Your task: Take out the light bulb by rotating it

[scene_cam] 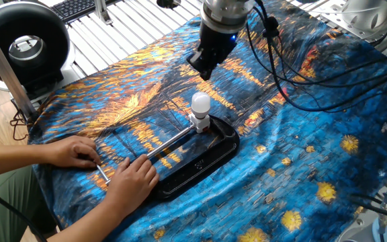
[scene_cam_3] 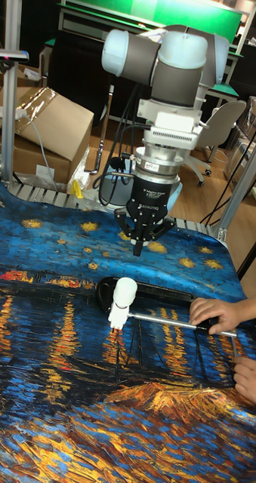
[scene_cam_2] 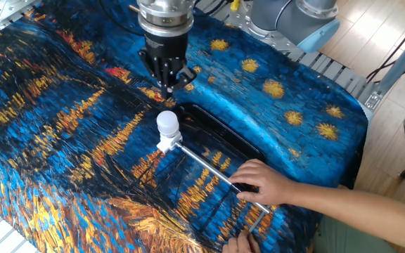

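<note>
Tall fixed view: the gripper [scene_cam_3: 138, 245] hangs above the light bulb [scene_cam_3: 125, 290] with its fingers drawn together and nothing between them, clear of the globe. The bulb stands upright in a white socket [scene_cam: 201, 124] at the end of a metal rod [scene_cam: 168, 142], beside a black tray [scene_cam: 224, 151]. Two hands [scene_cam: 72, 152] steady the rod's other end.

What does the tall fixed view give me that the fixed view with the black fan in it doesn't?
Tall view only: the UR5 arm's upper joints, a cardboard box.

Fan view only: the black fan, a keyboard, the person's forearms.

Both: the gripper above the light bulb, not touching it; the bulb upright in its socket by the black tray.
</note>
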Controlling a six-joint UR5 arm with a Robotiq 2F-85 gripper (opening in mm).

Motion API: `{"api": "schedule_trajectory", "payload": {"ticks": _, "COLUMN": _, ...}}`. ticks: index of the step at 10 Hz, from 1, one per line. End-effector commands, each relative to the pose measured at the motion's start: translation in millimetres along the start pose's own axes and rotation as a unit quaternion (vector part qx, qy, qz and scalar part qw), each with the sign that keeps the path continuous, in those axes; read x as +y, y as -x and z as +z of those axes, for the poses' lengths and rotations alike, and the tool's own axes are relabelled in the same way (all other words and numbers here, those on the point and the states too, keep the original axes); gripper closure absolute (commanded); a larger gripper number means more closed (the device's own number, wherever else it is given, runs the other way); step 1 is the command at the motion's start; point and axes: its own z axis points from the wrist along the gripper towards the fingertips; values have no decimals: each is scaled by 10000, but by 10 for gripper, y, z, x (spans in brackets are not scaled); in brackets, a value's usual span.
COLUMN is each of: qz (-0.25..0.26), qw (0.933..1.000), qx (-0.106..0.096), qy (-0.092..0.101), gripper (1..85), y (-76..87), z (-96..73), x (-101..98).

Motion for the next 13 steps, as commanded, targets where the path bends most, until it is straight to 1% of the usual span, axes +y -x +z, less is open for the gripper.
{"api": "schedule_trajectory", "payload": {"ticks": 1, "qz": -693, "qw": 9975, "qx": 122, "qy": 38, "gripper": 477, "y": -96, "z": -1, "x": 27}}
{"api": "schedule_trajectory", "payload": {"ticks": 2, "qz": -769, "qw": 9967, "qx": 238, "qy": 106, "gripper": 417, "y": -159, "z": -4, "x": 57}}
{"api": "schedule_trajectory", "payload": {"ticks": 3, "qz": -956, "qw": 9944, "qx": 450, "qy": 32, "gripper": 333, "y": -265, "z": -11, "x": 6}}
{"api": "schedule_trajectory", "payload": {"ticks": 5, "qz": -1006, "qw": 9925, "qx": 674, "qy": 143, "gripper": 293, "y": -386, "z": -25, "x": 51}}
{"api": "schedule_trajectory", "payload": {"ticks": 6, "qz": -1150, "qw": 9903, "qx": 765, "qy": 160, "gripper": 230, "y": -435, "z": -32, "x": 48}}
{"api": "schedule_trajectory", "payload": {"ticks": 7, "qz": -1227, "qw": 9890, "qx": 814, "qy": 150, "gripper": 160, "y": -459, "z": -36, "x": 37}}
{"api": "schedule_trajectory", "payload": {"ticks": 8, "qz": -1161, "qw": 9908, "qx": 687, "qy": 117, "gripper": 153, "y": -392, "z": -26, "x": 31}}
{"api": "schedule_trajectory", "payload": {"ticks": 9, "qz": -1209, "qw": 9900, "qx": 722, "qy": 1, "gripper": 153, "y": -402, "z": -27, "x": -33}}
{"api": "schedule_trajectory", "payload": {"ticks": 10, "qz": -1250, "qw": 9894, "qx": 743, "qy": -31, "gripper": 147, "y": -411, "z": -29, "x": -53}}
{"api": "schedule_trajectory", "payload": {"ticks": 11, "qz": -1286, "qw": 9890, "qx": 732, "qy": -7, "gripper": 140, "y": -407, "z": -28, "x": -41}}
{"api": "schedule_trajectory", "payload": {"ticks": 12, "qz": -1327, "qw": 9884, "qx": 740, "qy": 44, "gripper": 127, "y": -327, "z": 90, "x": -37}}
{"api": "schedule_trajectory", "payload": {"ticks": 13, "qz": -1354, "qw": 9883, "qx": 700, "qy": 93, "gripper": 113, "y": -222, "z": 222, "x": -25}}
